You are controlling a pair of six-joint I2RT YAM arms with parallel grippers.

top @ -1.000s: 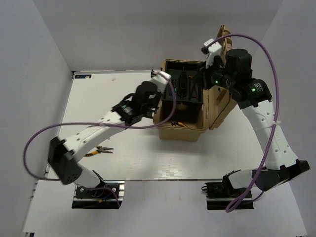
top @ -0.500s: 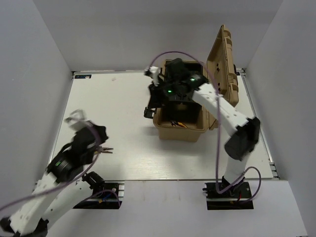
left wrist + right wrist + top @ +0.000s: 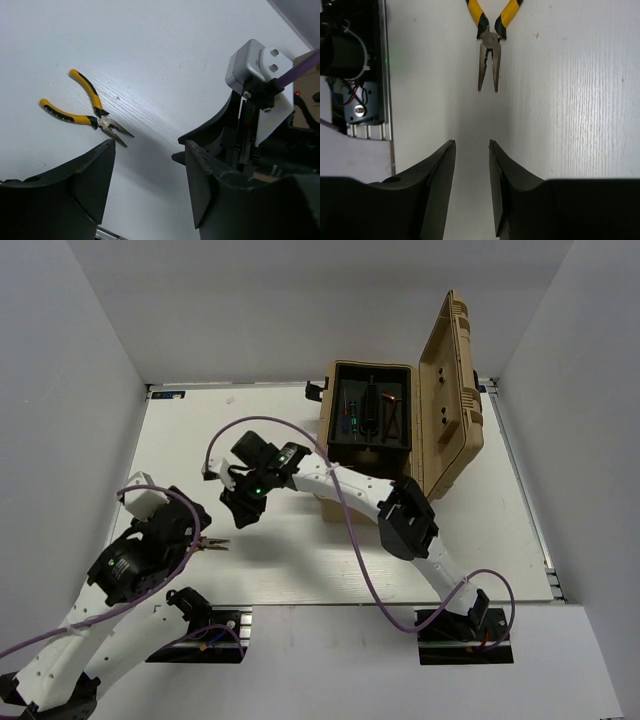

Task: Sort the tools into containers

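The yellow-handled pliers (image 3: 212, 544) lie open on the white table at the near left, also in the left wrist view (image 3: 85, 112) and the right wrist view (image 3: 490, 30). My left gripper (image 3: 193, 530) (image 3: 149, 145) is open and empty, near the pliers. My right gripper (image 3: 236, 514) (image 3: 471, 143) is open a little and empty, low over the table, a short way from the pliers' nose. The tan toolbox (image 3: 365, 502) stands open at the back, lid (image 3: 455, 390) upright. Its black tray (image 3: 372, 440) holds a blue-handled screwdriver (image 3: 350, 412) and reddish rods (image 3: 393, 416).
The right arm (image 3: 340, 480) reaches leftward across the front of the toolbox. The left arm's base plate with wiring (image 3: 355, 80) lies at the near table edge, close to the pliers. White walls close in the table on the left, back and right.
The left arm has pulled back from the toolbox to the near left. The right arm has swung from the box down and left to the table near the pliers.
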